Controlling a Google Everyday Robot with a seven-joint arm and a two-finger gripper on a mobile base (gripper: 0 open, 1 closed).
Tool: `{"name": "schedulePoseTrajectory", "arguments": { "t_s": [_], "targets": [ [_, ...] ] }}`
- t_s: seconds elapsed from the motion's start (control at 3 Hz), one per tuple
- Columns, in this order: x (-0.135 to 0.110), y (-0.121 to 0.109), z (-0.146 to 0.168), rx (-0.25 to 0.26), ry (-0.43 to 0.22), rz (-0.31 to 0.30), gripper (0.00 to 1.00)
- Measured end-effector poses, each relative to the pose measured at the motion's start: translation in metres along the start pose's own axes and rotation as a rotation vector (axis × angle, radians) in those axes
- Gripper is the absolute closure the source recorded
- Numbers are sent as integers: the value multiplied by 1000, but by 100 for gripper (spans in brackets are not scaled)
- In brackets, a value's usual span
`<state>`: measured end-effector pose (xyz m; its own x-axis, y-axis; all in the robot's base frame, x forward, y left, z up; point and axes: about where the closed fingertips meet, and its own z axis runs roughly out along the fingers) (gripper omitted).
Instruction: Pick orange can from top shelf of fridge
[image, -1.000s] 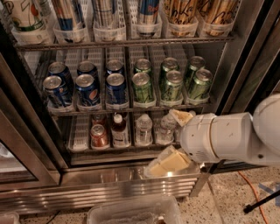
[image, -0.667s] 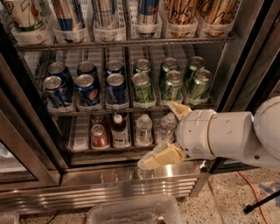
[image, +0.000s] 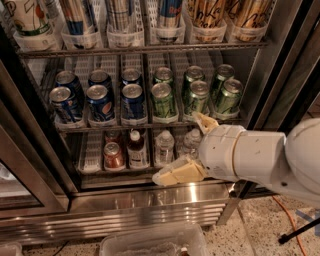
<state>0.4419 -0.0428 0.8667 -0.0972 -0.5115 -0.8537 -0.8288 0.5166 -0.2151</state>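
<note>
Two orange cans (image: 208, 12) (image: 248, 13) stand in clear lane trays at the right end of the top shelf (image: 140, 50) of the fridge (image: 150, 210); their lids are cut off by the frame's upper edge. Tall blue-and-silver cans (image: 168, 15) stand to their left. My gripper (image: 177, 148) is open and empty. It hangs low in front of the bottom rack, well below the orange cans. One cream finger (image: 176, 173) points left over the steel base and the other (image: 205, 121) sits by the green cans.
Short blue cans (image: 100, 100) and green cans (image: 195, 95) fill the middle rack. Bottles (image: 164, 145) and a red can (image: 113, 155) stand on the lowest rack. A dark door frame (image: 30, 145) stands at the left. A clear plastic bin (image: 150, 242) and an orange cable (image: 287, 215) lie on the floor.
My gripper and arm have moved a little to the left and slightly up in front of the lower racks. The cans have not moved.
</note>
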Motion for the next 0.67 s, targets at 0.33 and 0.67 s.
{"name": "schedulePoseTrajectory", "arguments": {
  "t_s": [0.33, 0.67],
  "targets": [
    [13, -5, 10, 117, -95, 95, 0],
    [43, -23, 5, 254, -198, 234, 0]
  ]
}}
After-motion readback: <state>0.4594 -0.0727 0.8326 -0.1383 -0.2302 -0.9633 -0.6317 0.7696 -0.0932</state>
